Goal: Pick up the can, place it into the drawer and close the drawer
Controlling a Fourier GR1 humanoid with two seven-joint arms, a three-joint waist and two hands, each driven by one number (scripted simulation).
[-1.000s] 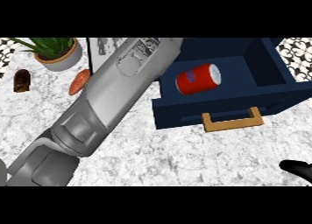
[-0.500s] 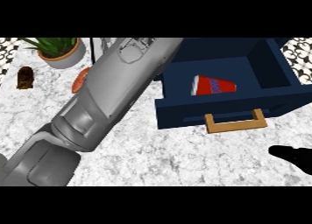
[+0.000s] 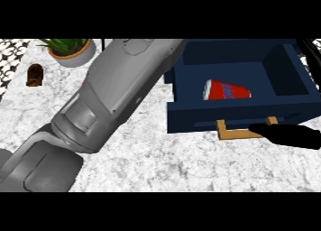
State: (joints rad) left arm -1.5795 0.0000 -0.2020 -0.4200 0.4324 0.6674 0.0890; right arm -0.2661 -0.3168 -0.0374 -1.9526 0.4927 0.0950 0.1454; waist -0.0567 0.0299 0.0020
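**Can is in; the drawer waits to be shut**

Since the red can already lies on its side inside the open navy drawer, near its front wall, I judge the placing done and the closing step in hand. My right hand comes in from the counter's right edge, its fingertips at the tan handle on the drawer front; whether those fingers are curled round the handle I cannot tell. My left forearm crosses the marble counter toward its far edge (its hand lies out of view). Next, I reckon, calls for a straight push on the drawer front toward the far edge, squarely, so it slides in without skewing.
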